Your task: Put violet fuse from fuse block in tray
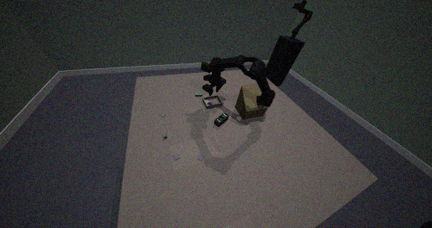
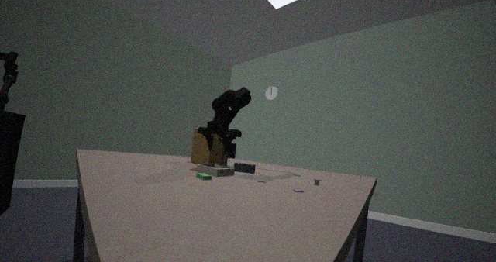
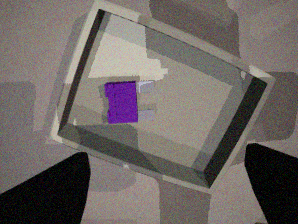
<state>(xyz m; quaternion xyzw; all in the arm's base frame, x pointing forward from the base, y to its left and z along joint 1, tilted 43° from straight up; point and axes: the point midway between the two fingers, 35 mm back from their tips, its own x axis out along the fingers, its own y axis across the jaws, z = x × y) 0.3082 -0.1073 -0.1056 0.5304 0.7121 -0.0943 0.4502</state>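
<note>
The violet fuse (image 3: pixel 121 102) (image 1: pixel 209 103) lies flat on the floor of the small grey tray (image 3: pixel 226 137) (image 1: pixel 206 100) (image 2: pixel 217 171), near its left side in the wrist view. My gripper (image 3: pixel 169 159) (image 1: pixel 211 87) hangs above the tray, open and empty; its two dark fingers show at the lower corners of the wrist view, wide apart and clear of the fuse. The black fuse block (image 1: pixel 223 120) (image 2: pixel 244 167) with its coloured fuses stands on the table a short way in front of the tray.
A tan block (image 1: pixel 250 101) (image 2: pixel 201 149) holds the arm's base right of the tray. A small green piece (image 1: pixel 198 94) (image 2: pixel 204 176) lies by the tray. Small grey bits (image 1: pixel 175 156) and a dark one (image 1: pixel 165 137) lie scattered on the table. A black stand (image 1: pixel 283 59) is behind.
</note>
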